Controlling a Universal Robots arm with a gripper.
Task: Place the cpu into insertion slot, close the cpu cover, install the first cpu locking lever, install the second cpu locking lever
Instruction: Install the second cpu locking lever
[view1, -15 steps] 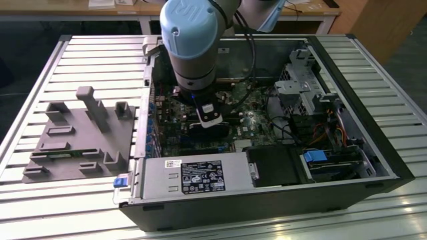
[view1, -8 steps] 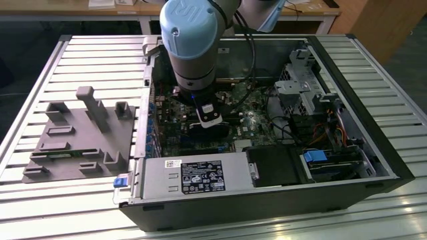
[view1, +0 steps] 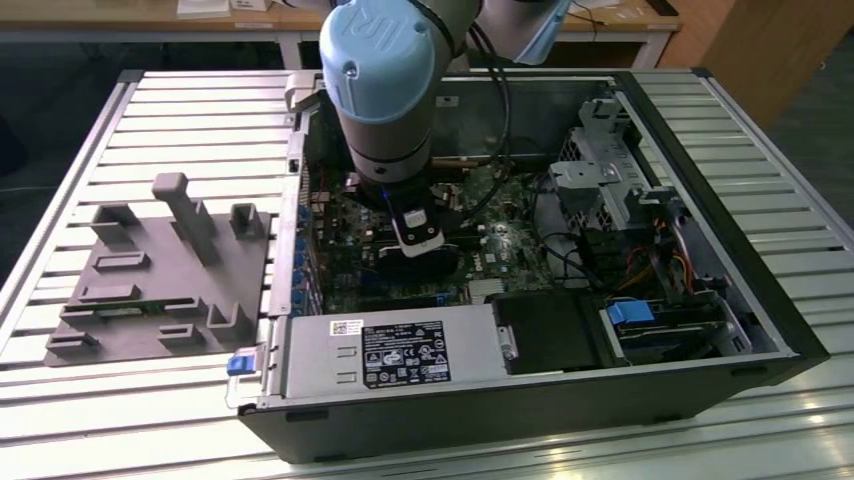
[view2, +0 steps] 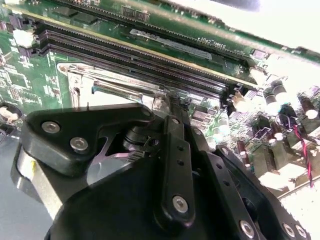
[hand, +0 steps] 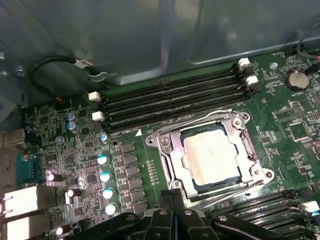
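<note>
Exterior view: arm down inside open computer case (view1: 747, 300) on slatted metal table (view1: 80, 150), wooden desks behind. First wrist view: cpu (hand: 212, 157) sits in insertion slot (hand: 165, 150), cpu cover (hand: 250, 150) down around it. Second wrist view: gripper (view2: 167, 107) over board, can't tell jaw state

Open room lies above the cpu (hand: 212, 157) and its cover (hand: 167, 145). Memory slots (hand: 172, 100) flank it on two sides. The case wall (hand: 125, 35) rises just beyond the far slots.
</note>
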